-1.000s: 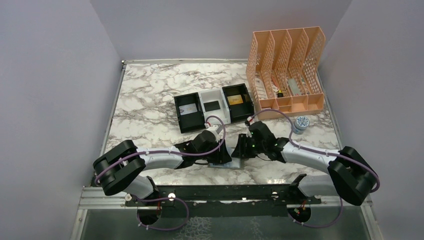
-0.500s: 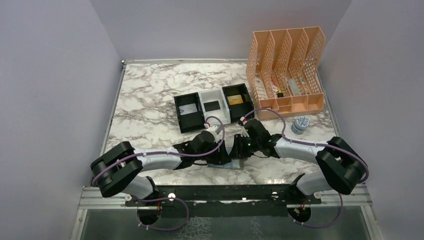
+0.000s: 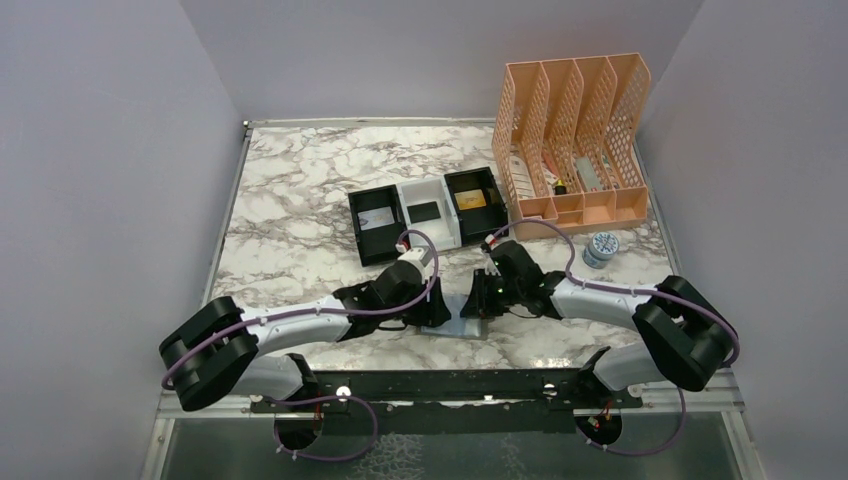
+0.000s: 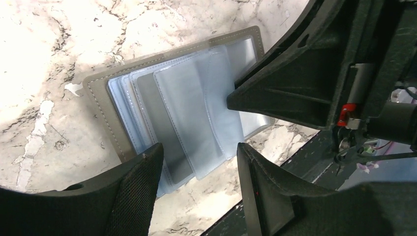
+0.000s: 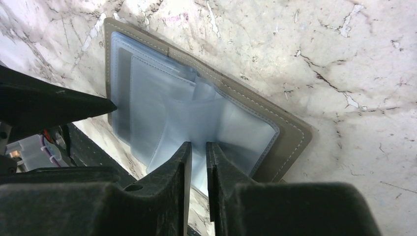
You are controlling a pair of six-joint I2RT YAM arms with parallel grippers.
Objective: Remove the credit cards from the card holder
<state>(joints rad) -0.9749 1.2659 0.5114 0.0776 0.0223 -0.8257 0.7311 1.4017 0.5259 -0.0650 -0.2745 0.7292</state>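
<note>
The marble desk (image 3: 300,190) carries a peach rack (image 3: 575,120) at 2 o'clock, a three-part tray (image 3: 420,187) near the middle, and a small round tin (image 3: 603,245) at 3 o'clock, just below the rack.

The holder (image 4: 101,96) lies open and flat at 6 o'clock, close to the near edge, its clear sleeves (image 4: 196,98) fanned out. The left claw (image 4: 196,150) is at its 9 o'clock with fingers well apart and nothing between them, poised above the sleeves. The right claw (image 5: 198,145) comes in from 3 o'clock. Its fingers stand almost together, with only a thin slit over the edge of one sleeve. Whether they nip that sleeve I cannot tell.

The task looks well along. Each tray part holds one flat thing that I take for a card: a pale card (image 3: 377,225) at the tray's 9 o'clock, a black card (image 3: 425,211) in the middle, and a gold card (image 3: 474,200) at its 3 o'clock. Most sleeves look see-through and empty. One greyer sleeve (image 4: 157,118) in the left wrist view may hide a card, though that is uncertain. What is left, by my judgement, is leafing through the sleeves and drawing out anything that remains.

No brand or writing can be read. The print on the pale card and the pattern on the tin lid are too small.
</note>
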